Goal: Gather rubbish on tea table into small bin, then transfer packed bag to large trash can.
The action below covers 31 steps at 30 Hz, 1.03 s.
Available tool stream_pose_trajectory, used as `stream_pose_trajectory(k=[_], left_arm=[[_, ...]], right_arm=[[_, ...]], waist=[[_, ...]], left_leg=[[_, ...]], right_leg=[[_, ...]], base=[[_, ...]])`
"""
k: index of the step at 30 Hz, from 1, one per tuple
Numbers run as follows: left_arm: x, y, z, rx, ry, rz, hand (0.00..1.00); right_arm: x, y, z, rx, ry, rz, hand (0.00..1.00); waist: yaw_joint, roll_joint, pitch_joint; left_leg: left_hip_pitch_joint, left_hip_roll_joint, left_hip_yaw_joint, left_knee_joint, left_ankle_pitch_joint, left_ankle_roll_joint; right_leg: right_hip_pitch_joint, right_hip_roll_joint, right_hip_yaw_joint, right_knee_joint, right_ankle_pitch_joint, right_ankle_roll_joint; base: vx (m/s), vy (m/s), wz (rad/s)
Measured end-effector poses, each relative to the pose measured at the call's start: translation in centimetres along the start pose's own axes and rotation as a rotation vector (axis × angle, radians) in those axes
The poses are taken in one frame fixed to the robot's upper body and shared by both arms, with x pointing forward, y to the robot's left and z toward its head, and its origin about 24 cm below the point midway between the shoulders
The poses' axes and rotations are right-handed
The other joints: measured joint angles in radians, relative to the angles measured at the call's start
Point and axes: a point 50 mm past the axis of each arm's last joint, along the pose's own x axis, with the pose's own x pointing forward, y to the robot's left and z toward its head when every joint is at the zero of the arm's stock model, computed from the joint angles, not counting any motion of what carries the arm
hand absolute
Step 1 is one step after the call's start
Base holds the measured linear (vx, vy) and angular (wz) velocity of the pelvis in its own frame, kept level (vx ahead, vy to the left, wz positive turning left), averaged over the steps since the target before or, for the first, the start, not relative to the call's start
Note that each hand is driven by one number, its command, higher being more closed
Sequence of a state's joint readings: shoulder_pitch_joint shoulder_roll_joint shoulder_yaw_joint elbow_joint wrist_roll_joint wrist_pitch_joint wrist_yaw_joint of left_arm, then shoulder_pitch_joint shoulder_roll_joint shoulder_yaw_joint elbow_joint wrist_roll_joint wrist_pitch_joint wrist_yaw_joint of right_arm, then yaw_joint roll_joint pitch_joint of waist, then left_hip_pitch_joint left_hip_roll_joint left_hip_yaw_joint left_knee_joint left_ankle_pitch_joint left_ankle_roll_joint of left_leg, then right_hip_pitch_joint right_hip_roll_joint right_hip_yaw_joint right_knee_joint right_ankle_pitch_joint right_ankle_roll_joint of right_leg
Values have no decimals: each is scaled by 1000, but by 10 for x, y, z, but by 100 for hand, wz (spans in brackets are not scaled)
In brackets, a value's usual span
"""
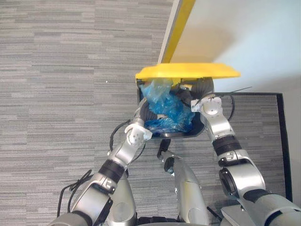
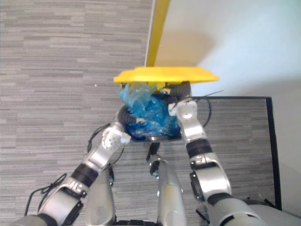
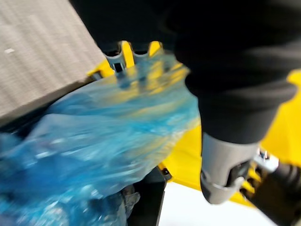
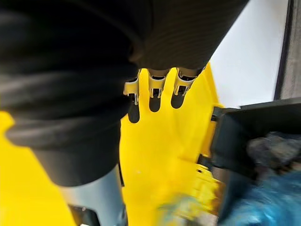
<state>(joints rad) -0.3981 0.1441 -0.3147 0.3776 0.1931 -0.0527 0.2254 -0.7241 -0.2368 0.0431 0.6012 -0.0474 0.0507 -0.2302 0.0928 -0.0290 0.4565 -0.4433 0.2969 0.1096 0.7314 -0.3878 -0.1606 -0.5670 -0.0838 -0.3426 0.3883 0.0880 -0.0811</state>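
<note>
A black large trash can [image 1: 194, 131] stands before me with its yellow lid [image 1: 188, 70] raised. A crumpled blue bag [image 1: 164, 109] fills the can, and a peak of it rises to the lid. My left hand [image 1: 145, 113] reaches into the can's left side. In the left wrist view the blue bag [image 3: 94, 141] runs between its fingers [image 3: 117, 59] and thumb, which are wide open. My right hand [image 1: 202, 89] is at the can's right, under the lid. Its straight fingers [image 4: 155, 87] press flat against the yellow lid [image 4: 160, 155].
A white wall with a yellow strip [image 1: 181, 23] rises just behind the can. Grey striped carpet [image 1: 70, 70] spreads to the left. A dark border line [image 1: 282, 141] runs along the floor on the right.
</note>
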Motion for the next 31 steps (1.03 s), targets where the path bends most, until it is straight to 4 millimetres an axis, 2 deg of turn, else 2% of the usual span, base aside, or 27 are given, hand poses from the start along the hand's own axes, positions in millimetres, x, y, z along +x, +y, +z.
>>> stream_pose_trajectory(k=[3,6,9,11,12,13,14,15,16,17,18,19,20,21,22,23,25,26,28,29,31], left_arm=[[-25,13,-38,-115,149,70,0],[-65,23,-91,-154,372,144,0],[-111,21,-142,-161,638,158,0],[-135,15,-162,-143,767,136,0],[-149,10,-172,-134,835,116,0],[-152,10,-174,-146,851,125,0],[-156,10,-177,-153,875,128,0],[-164,8,-182,-156,912,118,0],[-167,7,-183,-154,930,117,0],[-172,6,-185,-158,951,120,0],[-174,6,-186,-162,963,125,0],[-178,7,-189,-160,986,129,0],[-184,-3,-189,-192,1011,127,0],[-189,-12,-188,-225,1025,127,0],[-188,-11,-188,-233,1024,138,0],[-190,-11,-189,-233,1029,139,0],[-196,-25,-189,-292,1072,141,0],[-196,-30,-189,-305,1080,133,0],[-200,-36,-189,-327,1107,125,0],[-206,-39,-191,-336,1131,124,0],[-210,-37,-193,-335,1147,128,0]], right_arm=[[-12,-1,-28,-45,80,15,0],[-27,-1,-54,-61,160,26,0],[-46,10,-79,-65,234,55,0],[-63,18,-97,-49,296,80,0],[-77,25,-110,-35,341,100,0],[-86,29,-118,-29,367,110,0],[-102,37,-130,-23,415,134,0],[-123,49,-144,-4,480,169,0],[-134,53,-150,9,514,179,0],[-153,58,-162,25,575,193,0],[-166,60,-170,34,618,198,0],[-189,61,-184,37,689,206,0],[-202,60,-195,33,749,211,0],[-212,52,-204,31,795,190,0],[-241,49,-219,53,902,161,0],[-254,49,-226,60,956,155,0],[-277,31,-244,46,1078,104,0],[-282,26,-249,39,1114,94,0],[-286,20,-254,49,1159,62,0],[-288,18,-255,52,1170,49,0],[-291,12,-257,56,1188,23,0]], waist=[[12,3,-6],[32,6,-34],[31,8,-36],[26,6,-62],[23,1,-81],[19,-3,-87],[17,-8,-92],[10,-14,-112],[-4,-22,-119],[-20,-45,-134],[-31,-57,-148],[-42,-74,-176],[-33,-45,-203],[-32,-33,-227],[-51,-67,-246],[-53,-81,-256],[-53,-43,-331],[-54,-39,-345],[-56,-29,-345],[-58,-22,-347],[-61,-10,-347]], left_leg=[[46,-6,1,-20,4,3],[84,-10,18,-28,0,11],[170,-11,37,-35,-8,22],[188,-13,41,-34,-12,18],[190,-16,46,-31,-12,17],[193,-18,48,-32,-12,17],[211,-17,52,-60,1,16],[234,2,81,-132,45,16],[245,0,87,-158,64,10],[273,-13,93,-197,85,2],[279,-17,93,-203,89,-1],[274,-30,91,-210,88,-9],[273,-12,78,-246,101,14],[281,8,94,-301,126,29],[324,-37,120,-356,155,-7],[337,-47,120,-369,160,-11],[343,-37,113,-473,209,20],[350,-45,114,-515,234,23],[403,-60,128,-608,289,19],[431,-69,135,-643,301,32],[456,-80,138,-659,302,33]], right_leg=[[36,-6,-2,6,-11,3],[54,-9,11,14,-24,16],[120,-9,27,25,-37,27],[135,-10,37,25,-38,33],[134,-10,45,21,-33,42],[136,-12,48,10,-30,56],[156,-5,48,-31,-40,114],[133,-16,54,70,-79,118],[120,-27,71,173,-110,85],[124,-43,112,322,-164,80],[154,-42,144,346,-225,101],[213,-15,151,213,-295,111],[242,27,144,108,-256,102],[237,30,120,105,-278,116],[274,-19,164,203,-319,103],[306,-21,189,144,-368,116],[327,27,185,4,-291,110],[328,31,187,-28,-272,111],[355,37,193,-82,-235,102],[378,40,198,-111,-223,104],[416,37,200,-150,-204,115]], base=[[-21,-15,7],[-36,-8,-8],[-44,19,-9],[-76,26,-5],[-87,32,-8],[-103,42,-17],[-111,9,-27],[-106,-23,-21],[-51,-73,-7],[14,-105,11],[19,-94,8],[3,-108,-25],[-16,-36,-57],[-3,-37,-60],[7,0,-29],[28,-59,-7],[80,-27,-18],[88,21,-10],[93,28,-3],[104,55,-5],[39,52,-3]])
